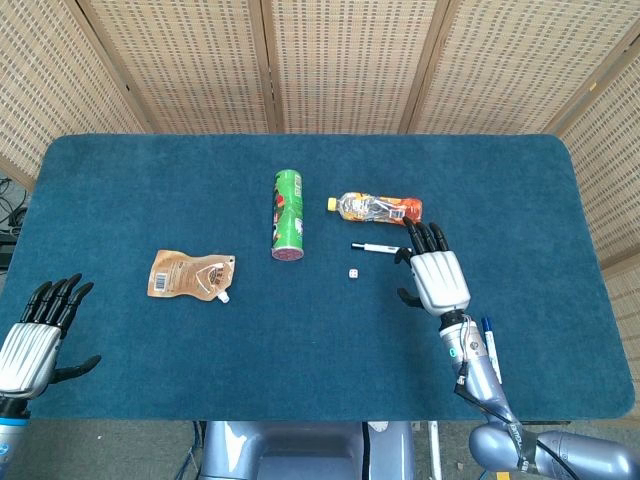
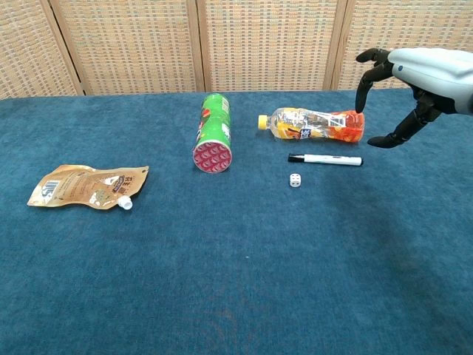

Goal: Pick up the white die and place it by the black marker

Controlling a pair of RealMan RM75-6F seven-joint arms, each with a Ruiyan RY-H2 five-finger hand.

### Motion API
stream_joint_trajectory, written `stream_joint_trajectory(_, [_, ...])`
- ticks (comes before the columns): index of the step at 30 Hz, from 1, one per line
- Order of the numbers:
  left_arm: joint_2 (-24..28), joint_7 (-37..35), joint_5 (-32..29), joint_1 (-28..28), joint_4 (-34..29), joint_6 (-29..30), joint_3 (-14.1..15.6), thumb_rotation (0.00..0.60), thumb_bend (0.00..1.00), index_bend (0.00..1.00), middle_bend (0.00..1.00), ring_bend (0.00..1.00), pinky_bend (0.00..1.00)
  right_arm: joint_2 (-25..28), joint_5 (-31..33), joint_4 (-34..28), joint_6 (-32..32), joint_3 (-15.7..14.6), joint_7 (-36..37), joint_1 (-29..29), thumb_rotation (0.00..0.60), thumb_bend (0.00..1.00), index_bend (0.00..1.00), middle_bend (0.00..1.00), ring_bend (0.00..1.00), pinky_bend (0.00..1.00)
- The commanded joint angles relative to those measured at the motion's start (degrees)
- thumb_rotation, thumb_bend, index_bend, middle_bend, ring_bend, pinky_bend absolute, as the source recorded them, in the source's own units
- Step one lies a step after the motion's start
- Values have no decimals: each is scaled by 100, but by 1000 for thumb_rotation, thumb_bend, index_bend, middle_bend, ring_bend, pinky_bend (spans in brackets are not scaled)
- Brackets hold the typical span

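Note:
The white die (image 1: pixel 353 273) (image 2: pixel 295 180) lies on the blue table cloth just in front of the cap end of the black marker (image 1: pixel 379 247) (image 2: pixel 325 159). My right hand (image 1: pixel 436 273) (image 2: pixel 414 81) hovers above the table to the right of the marker with its fingers spread and nothing in it. My left hand (image 1: pixel 33 336) is at the near left corner, open and empty; the chest view does not show it.
A clear bottle with an orange label (image 1: pixel 377 207) (image 2: pixel 312 124) lies just behind the marker. A green can (image 1: pixel 288 214) (image 2: pixel 212 141) lies on its side at centre. A brown pouch (image 1: pixel 191 274) (image 2: pixel 87 185) lies to the left. A blue pen (image 1: pixel 488 345) shows near my right forearm.

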Motion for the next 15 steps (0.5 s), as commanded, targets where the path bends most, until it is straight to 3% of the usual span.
stream_joint_trajectory(1, [1,-2,-3,0,3,-8,5,600,111,0,0,0,0,39,-51,-31,32,-109,52,-76,600,260,395,0,0,0])
stream_joint_trajectory(5, [6,-1,-17,-5,6,-29,6,600,111,0,0,0,0,177,-193,-77,117,-351,215,-283,600,247,395,0,0,0])
stream_joint_trajectory(10, [-2,-8,-26,-3,-5,-36,9,600,111,0,0,0,0,425,-299,-82,261,-658,528,-640,600,163,349,0,0,0])
stream_joint_trajectory(13, [-18,8,-19,-7,1,-44,14,600,110,0,0,0,0,596,-519,-67,416,-854,734,-863,600,113,247,0,0,0])
stream_joint_trajectory(15, [-35,40,-14,-8,4,-51,21,600,108,0,0,0,0,741,-772,-1,539,-1027,889,-1032,600,51,123,0,0,0])
